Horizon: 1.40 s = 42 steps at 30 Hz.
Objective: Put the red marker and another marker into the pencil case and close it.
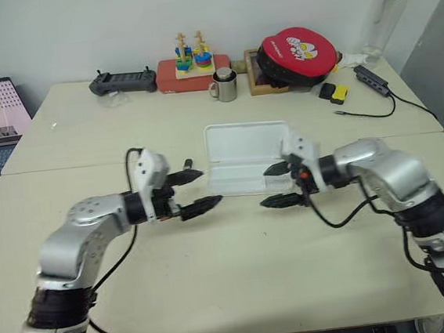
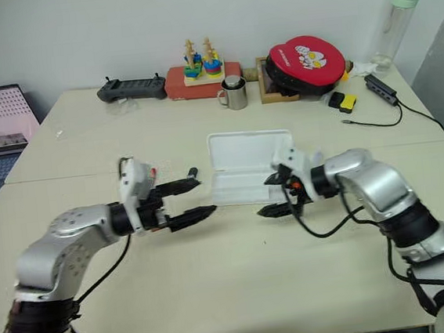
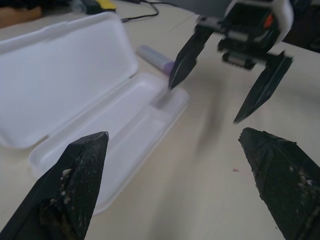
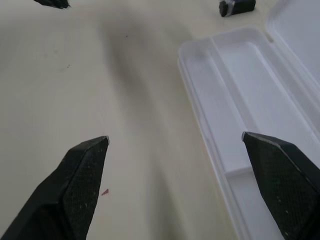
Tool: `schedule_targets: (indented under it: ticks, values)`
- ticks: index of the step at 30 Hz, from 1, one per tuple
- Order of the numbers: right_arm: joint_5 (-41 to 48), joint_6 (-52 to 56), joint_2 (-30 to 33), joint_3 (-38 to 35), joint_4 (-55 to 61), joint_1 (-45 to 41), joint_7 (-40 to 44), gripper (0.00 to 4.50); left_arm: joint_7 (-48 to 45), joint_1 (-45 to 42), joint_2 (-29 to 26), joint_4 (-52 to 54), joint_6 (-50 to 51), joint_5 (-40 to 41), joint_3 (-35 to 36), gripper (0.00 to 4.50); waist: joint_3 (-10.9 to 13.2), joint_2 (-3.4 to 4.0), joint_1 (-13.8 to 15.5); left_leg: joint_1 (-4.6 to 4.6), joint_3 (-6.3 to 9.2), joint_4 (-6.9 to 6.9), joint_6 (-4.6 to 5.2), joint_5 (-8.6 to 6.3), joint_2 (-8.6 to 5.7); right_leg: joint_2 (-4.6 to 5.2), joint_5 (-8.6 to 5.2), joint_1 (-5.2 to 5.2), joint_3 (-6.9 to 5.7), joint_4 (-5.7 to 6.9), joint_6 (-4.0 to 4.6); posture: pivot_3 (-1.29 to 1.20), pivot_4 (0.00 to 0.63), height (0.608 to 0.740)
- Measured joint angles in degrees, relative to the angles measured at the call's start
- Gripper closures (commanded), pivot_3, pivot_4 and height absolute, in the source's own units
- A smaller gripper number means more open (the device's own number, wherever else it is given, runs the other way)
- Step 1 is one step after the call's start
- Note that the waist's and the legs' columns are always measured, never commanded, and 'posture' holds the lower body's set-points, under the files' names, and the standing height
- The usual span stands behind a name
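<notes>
On table, case (image 1: 241,164) lies open; both grippers (image 1: 193,191) (image 1: 279,184) wide, empty; find lilac marker (image 3: 155,56) beside tray, approach slowly.

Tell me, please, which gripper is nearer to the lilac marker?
Right. The right gripper hangs open beside the lilac marker, at the case's right end; the left gripper hangs open past the case's opposite end.

In front of you, centre frame, the pencil case (image 1: 241,161) looks like smooth, slightly glossy white plastic. The table (image 1: 216,269) has a matt beige surface. At upper centre, the mug (image 1: 224,86) is shiny metal. The left gripper's fingertips (image 3: 75,185) are rough, textured black.
</notes>
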<state>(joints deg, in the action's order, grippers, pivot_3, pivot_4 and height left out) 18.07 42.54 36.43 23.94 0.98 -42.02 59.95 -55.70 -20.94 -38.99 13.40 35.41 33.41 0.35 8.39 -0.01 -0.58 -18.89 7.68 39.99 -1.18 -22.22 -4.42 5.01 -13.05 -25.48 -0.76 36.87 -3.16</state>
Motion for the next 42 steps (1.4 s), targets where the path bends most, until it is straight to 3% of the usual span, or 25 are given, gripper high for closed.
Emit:
schedule_targets:
  ticks: [8, 26, 34, 42]
  values:
    - [-7.13, -5.30, -1.23, 2.18, -9.05, -0.09, 0.91, 0.02, -0.40, -2.17, 0.80, -0.69, -1.07, -0.92, -0.28, 0.00, 0.00, 0.00, -0.70, 0.00, 0.00, 0.02, 0.00, 0.00, 0.01, -0.01, 0.00, -0.01, -0.02, 0.02, 0.00, 0.00, 0.150, 0.740]
    - [-12.96, -10.84, -5.53, 2.01, -14.45, -1.60, 2.10, 4.44, -1.48, -1.63, 0.51, -0.95, -2.26, -1.60, -0.20, 0.00, 0.00, 0.00, -1.14, 0.01, 0.02, 0.03, -0.01, 0.00, 0.01, -0.01, 0.00, -0.02, -0.01, 0.05, 0.00, 0.00, 0.150, 0.740]
    - [-12.71, -12.97, -4.76, 1.51, -11.49, 0.11, 3.82, 4.44, -3.89, 0.94, -0.90, -0.66, -3.62, -1.77, 0.13, 0.00, 0.00, 0.01, -1.17, 0.00, 0.03, 0.02, -0.01, 0.00, 0.01, -0.02, 0.00, -0.04, -0.01, 0.06, 0.00, 0.00, 0.150, 0.740]
    - [-10.31, -10.82, 1.04, 2.16, 7.03, 7.68, 9.22, 4.44, -4.48, 8.36, -6.73, 0.93, -2.40, -0.40, 6.84, 0.00, 0.01, 0.02, -1.08, -0.01, 0.03, 0.00, 0.00, 0.00, 0.02, -0.02, 0.00, -0.05, 0.03, 0.05, 0.00, 0.00, 0.150, 0.740]
